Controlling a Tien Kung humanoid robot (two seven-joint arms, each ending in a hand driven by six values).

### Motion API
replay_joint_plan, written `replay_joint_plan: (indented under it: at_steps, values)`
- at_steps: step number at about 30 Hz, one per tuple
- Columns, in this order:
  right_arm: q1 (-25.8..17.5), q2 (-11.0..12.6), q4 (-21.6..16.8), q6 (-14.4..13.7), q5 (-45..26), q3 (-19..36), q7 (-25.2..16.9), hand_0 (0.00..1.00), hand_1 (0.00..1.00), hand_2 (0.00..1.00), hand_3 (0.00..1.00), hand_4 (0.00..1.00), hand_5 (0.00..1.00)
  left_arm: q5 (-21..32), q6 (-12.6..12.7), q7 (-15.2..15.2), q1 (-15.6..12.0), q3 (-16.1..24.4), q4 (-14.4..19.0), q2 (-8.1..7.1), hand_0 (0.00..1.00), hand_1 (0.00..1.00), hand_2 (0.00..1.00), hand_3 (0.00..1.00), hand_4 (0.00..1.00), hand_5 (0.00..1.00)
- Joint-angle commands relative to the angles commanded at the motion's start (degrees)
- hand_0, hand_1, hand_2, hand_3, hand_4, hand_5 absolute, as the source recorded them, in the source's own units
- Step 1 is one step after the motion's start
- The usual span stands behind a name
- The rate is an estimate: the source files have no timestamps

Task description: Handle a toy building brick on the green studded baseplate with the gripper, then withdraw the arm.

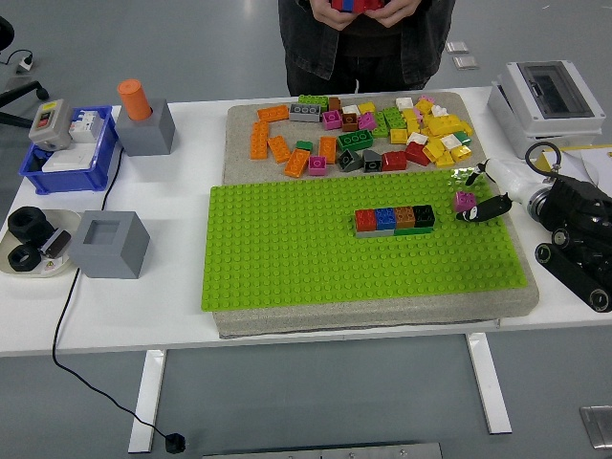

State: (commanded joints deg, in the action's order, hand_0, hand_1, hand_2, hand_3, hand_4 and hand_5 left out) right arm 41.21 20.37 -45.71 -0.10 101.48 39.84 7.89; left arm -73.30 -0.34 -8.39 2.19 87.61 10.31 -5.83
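A: Pink plastic marks the centre of this figure: we see a small pink brick at the open fingertips of the right hand, which reaches in from the right edge of the table.

B: We note that the fingers stand open at the brick, and that hand and brick sit over the right margin of the green baseplate. Whether the brick touches the studs we cannot tell.

A: Just to the left of the hand, we find a short row of bricks standing on the baseplate: red, blue, brown and black, side by side.

B: Beyond the baseplate, on the same grey pad, we see a loose pile of bricks in orange, yellow, red, green and grey.

A: Further out, at the far side of the white table, a person holds bricks in both hands.

B: At the left of the table, we record two grey blocks, one of them bearing an orange cylinder, beside a blue bin.
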Motion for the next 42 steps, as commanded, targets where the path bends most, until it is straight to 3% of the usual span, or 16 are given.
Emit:
replay_joint_plan:
  at_steps: [12, 13, 18, 19, 24, 25, 42]
  values:
    - [-0.56, -0.5, 0.6, -0.02, -0.62, 0.04, -0.03, 0.929, 0.95, 0.935, 0.634, 0.845, 0.378, -0.02, 0.1, 0.18, 0.02, -0.15, 0.0, -0.13, 0.646, 0.648, 0.641, 0.674, 0.631, 0.272]
    - [-0.59, -0.49, 0.63, -0.03, -0.68, 0.05, -0.04, 0.93, 0.949, 0.931, 0.631, 0.784, 0.369, -0.04, 0.11, 0.2, 0.03, -0.14, 0.0, -0.15, 0.647, 0.647, 0.642, 0.674, 0.63, 0.274]
    - [-0.66, -0.56, 0.66, -0.27, -0.98, -0.02, -0.2, 0.93, 0.949, 0.931, 0.631, 0.784, 0.369, -0.19, 0.17, 0.34, 0.1, -0.07, 0.0, -0.22, 0.647, 0.647, 0.642, 0.674, 0.63, 0.274]
    - [-0.66, -0.59, 0.66, -0.32, -1.07, -0.05, -0.25, 0.93, 0.943, 0.924, 0.631, 0.595, 0.265, -0.22, 0.17, 0.37, 0.12, -0.06, 0.0, -0.22, 0.646, 0.647, 0.641, 0.674, 0.631, 0.274]
    - [-0.75, -0.8, 0.78, -0.46, -1.59, -0.3, -0.37, 0.93, 0.943, 0.924, 0.631, 0.595, 0.265, -0.31, 0.15, 0.54, 0.23, -0.19, 0.0, -0.15, 0.646, 0.647, 0.641, 0.674, 0.631, 0.274]
    - [-0.77, -0.84, 0.81, -0.47, -1.65, -0.36, -0.38, 0.925, 0.939, 0.915, 0.626, 0.534, 0.256, -0.32, 0.14, 0.56, 0.24, -0.22, 0.0, -0.13, 0.646, 0.647, 0.641, 0.671, 0.632, 0.274]
    - [-0.56, -0.52, -0.21, -0.7, -1.25, -0.46, -0.26, 0.925, 0.935, 0.912, 0.618, 0.529, 0.252, -0.04, 0.13, 0.87, 0.21, -0.73, 0.0, -0.01, 0.646, 0.647, 0.641, 0.669, 0.628, 0.273]
